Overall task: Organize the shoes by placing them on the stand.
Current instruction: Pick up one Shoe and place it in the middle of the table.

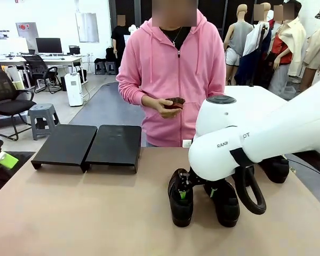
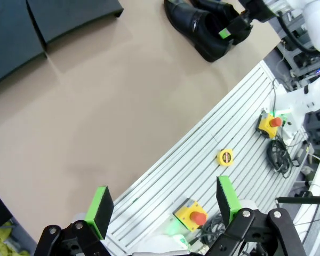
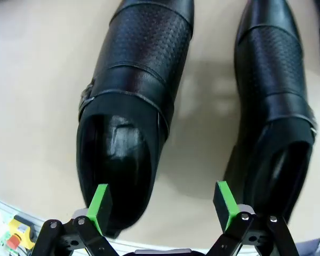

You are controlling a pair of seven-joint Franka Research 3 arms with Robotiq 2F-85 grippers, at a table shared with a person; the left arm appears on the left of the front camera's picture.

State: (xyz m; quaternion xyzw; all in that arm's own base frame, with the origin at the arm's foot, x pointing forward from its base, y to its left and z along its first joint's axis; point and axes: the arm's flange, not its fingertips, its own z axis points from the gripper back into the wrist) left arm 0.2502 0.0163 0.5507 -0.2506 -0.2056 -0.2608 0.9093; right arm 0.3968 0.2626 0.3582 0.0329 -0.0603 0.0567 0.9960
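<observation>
Glossy black loafers (image 3: 130,101) with perforated uppers sit paired on the counter (image 1: 96,213). The right gripper (image 3: 160,205) and left gripper (image 2: 162,205) both have jaws spread wide, holding nothing.

Front camera faces across the table (image 1: 96,213); both wrist cameras look down, all three sharing the shoes (image 1: 180,200).

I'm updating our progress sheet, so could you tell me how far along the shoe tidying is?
Done: nothing; both platforms of the stand are bare. In hand: the right gripper hangs open over the heels of two shoes, gripping nothing. Left: all shoes on the table must go onto the stand; the left gripper is open, far from them.
</observation>
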